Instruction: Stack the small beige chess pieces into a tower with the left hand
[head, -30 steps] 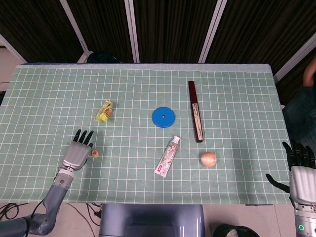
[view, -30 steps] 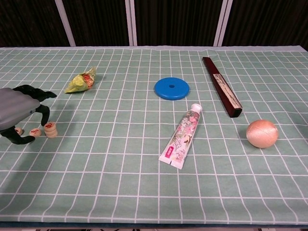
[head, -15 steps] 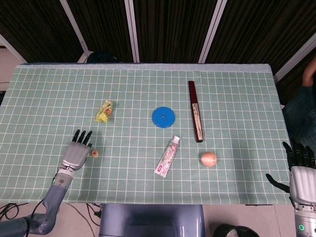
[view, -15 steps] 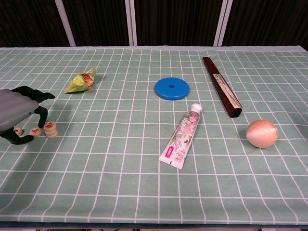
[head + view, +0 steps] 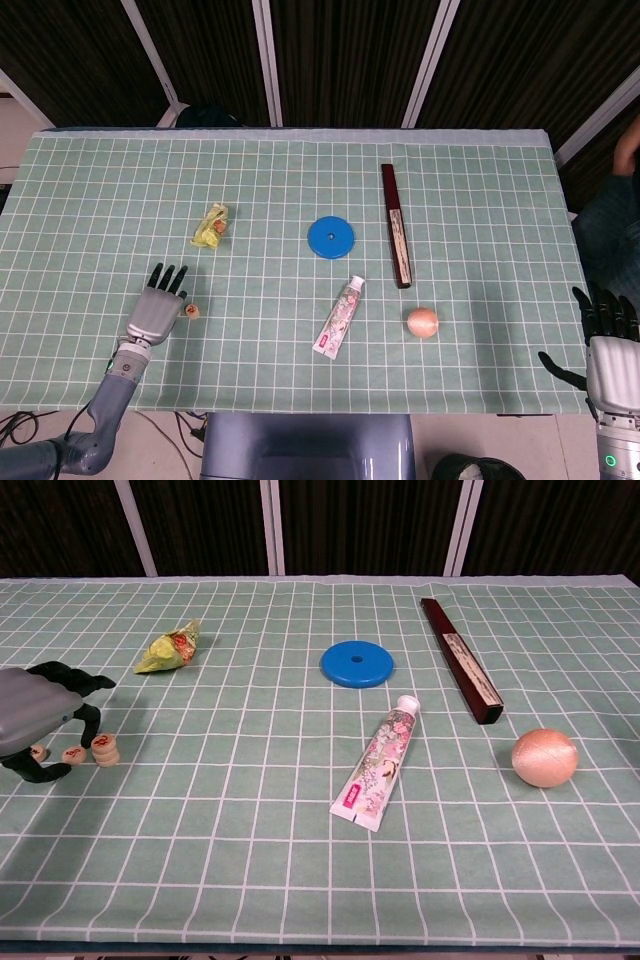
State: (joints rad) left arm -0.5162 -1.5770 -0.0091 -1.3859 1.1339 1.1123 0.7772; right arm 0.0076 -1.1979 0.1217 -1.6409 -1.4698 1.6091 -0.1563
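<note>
A short stack of small beige chess pieces (image 5: 104,749) stands at the table's left, seen in the head view as one beige dot (image 5: 191,311). Two more single pieces (image 5: 72,753) (image 5: 38,752) lie flat just left of it. My left hand (image 5: 35,720) (image 5: 157,305) hovers over those two loose pieces with its dark fingers arched down and apart; one fingertip (image 5: 90,720) hangs just left of the stack. I see nothing held in it. My right hand (image 5: 608,350) rests open off the table's right front corner.
A yellow-green snack packet (image 5: 171,647) lies behind the left hand. A blue disc (image 5: 356,665), a toothpaste tube (image 5: 380,762), a dark red long box (image 5: 460,660) and an onion (image 5: 545,757) occupy the middle and right of the green gridded cloth (image 5: 250,860).
The left hand has stayed practically still beside the stack. The pieces and the right hand have not moved.
</note>
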